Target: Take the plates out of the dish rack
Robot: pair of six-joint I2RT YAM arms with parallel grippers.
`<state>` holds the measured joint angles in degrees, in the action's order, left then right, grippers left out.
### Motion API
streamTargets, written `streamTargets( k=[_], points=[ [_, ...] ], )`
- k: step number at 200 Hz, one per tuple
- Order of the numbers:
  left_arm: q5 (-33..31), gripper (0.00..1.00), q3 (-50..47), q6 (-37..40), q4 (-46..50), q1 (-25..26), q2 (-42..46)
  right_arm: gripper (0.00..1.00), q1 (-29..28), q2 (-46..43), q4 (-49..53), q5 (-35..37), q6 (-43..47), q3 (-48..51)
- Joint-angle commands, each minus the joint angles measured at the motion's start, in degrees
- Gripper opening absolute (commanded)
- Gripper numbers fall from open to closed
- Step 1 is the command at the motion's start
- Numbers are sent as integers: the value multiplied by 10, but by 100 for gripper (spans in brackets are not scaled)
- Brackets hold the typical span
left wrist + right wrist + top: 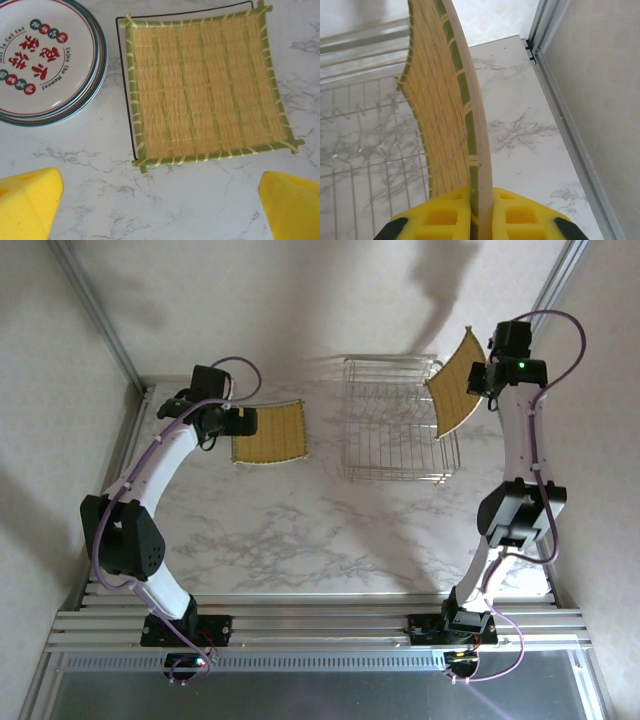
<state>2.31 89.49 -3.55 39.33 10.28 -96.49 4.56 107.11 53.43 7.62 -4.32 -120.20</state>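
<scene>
My right gripper [481,212] is shut on the edge of a yellow woven square plate [457,388], which hangs tilted above the right end of the silver wire dish rack [398,420]. In the right wrist view that plate [445,100] stands on edge between the yellow pads, with the rack [365,170] below it. Another woven square plate [205,85] lies flat on a white square plate [120,30] on the table. Beside it sits a stack of round white plates [45,60] with red-and-green marks. My left gripper [160,210] hovers open above the table just short of the flat woven plate [268,432].
The marble table [320,530] stretches between the arms. A metal frame post [570,115] and the wall run close to the right of the held plate. The frame rails [320,620] cross the near edge.
</scene>
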Motion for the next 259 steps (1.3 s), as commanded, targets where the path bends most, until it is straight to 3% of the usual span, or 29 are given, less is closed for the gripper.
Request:
streamTargets(
  k=[1,51,84,112,138,173,210,259],
  points=[
    [-27,100,-13,-21,15,-4,12,0,-14,-71,-20,-14,-15,22],
    [-37,99,-48,-36,10,6,39,0,-27,-212,-40,-91,-52,150],
    [-31,100,-61,-45,4,31,72,0,-27,-322,-119,-262,-136,305],
    [-24,99,-57,-54,2,58,86,0,-27,-397,-271,-420,-259,448],
    [-10,100,-58,-64,-9,78,94,0,-27,-434,-397,-511,-355,539],
    [37,99,-70,-78,-41,89,108,0,-27,-462,-501,-564,-431,617],
    [113,99,-79,-92,-92,89,119,0,-28,-451,-691,-607,-545,708],
    [266,100,-108,-131,-206,87,138,0,-32,-434,-712,-608,-545,715]
  ],
)
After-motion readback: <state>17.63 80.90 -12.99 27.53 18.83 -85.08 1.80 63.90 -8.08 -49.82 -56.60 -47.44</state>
